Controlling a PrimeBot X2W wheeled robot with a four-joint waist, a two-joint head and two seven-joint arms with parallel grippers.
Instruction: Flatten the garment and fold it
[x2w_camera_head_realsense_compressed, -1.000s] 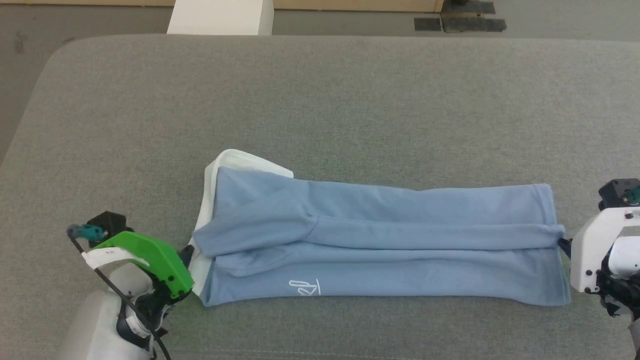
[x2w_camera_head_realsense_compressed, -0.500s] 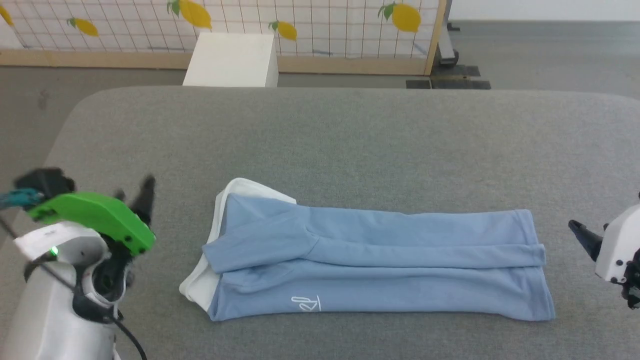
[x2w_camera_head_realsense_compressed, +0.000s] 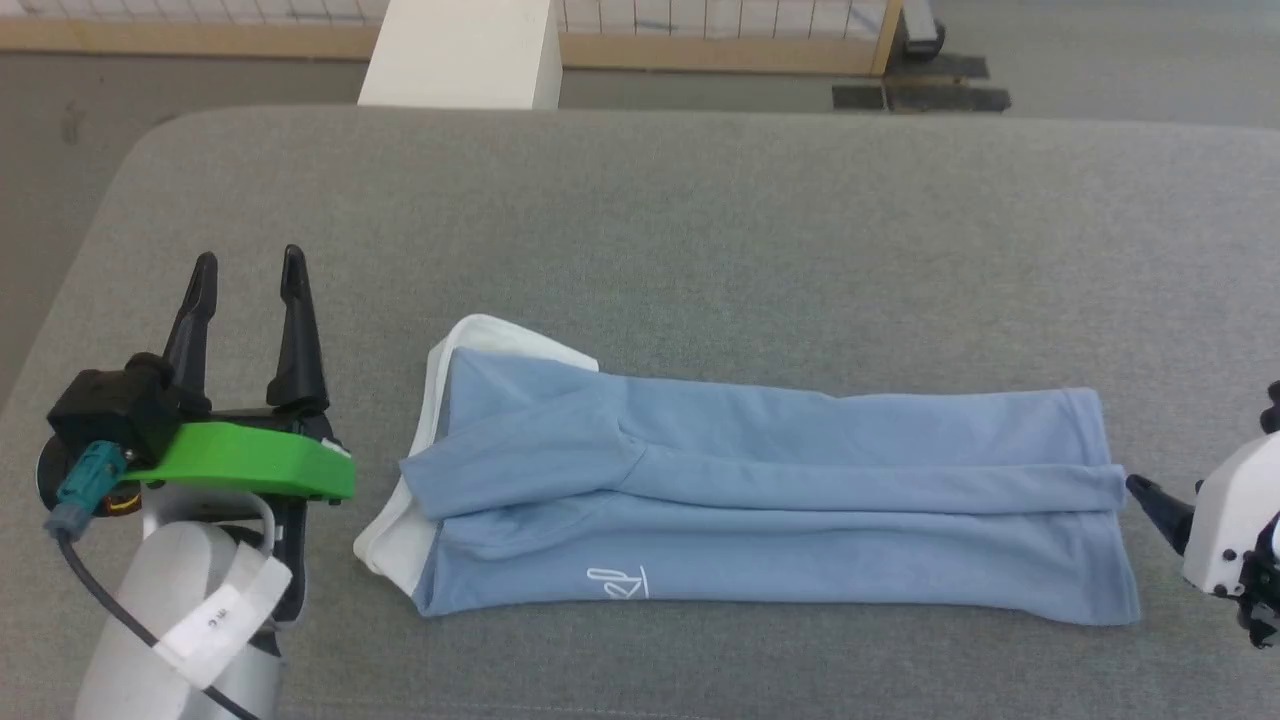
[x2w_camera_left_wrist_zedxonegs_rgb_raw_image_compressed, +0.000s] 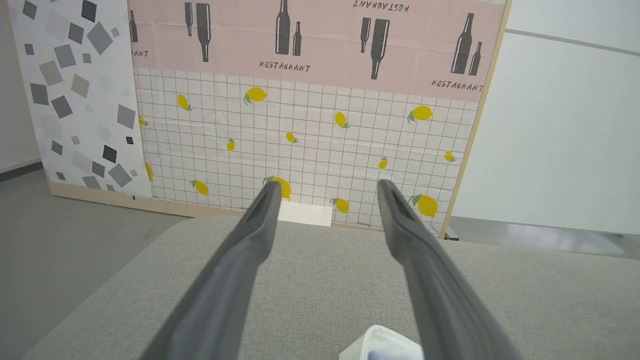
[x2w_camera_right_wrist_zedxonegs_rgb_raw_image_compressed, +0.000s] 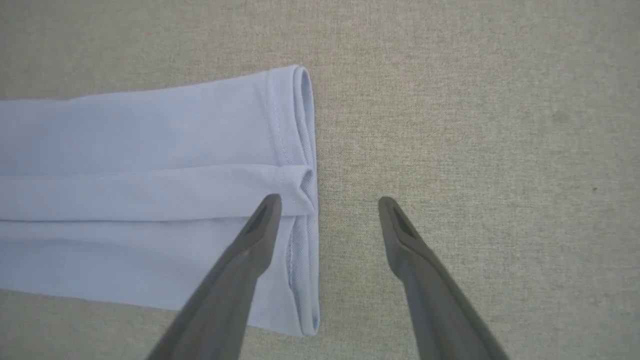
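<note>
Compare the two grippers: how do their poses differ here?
The left gripper points level across the grey cushion, beside the collar end of the garment; the right gripper points down, over its hem edge. The left gripper's housing is green, the right gripper's white. Both are open and hold nothing.

Head and close right wrist look down on the garment (x2w_camera_head_realsense_compressed: 800, 545).

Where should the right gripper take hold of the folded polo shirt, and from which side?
Probably the hem end of the garment, on the bunched fold midway along it, coming from the robot's right. The open right gripper straddles that edge, where the layers stack.
</note>
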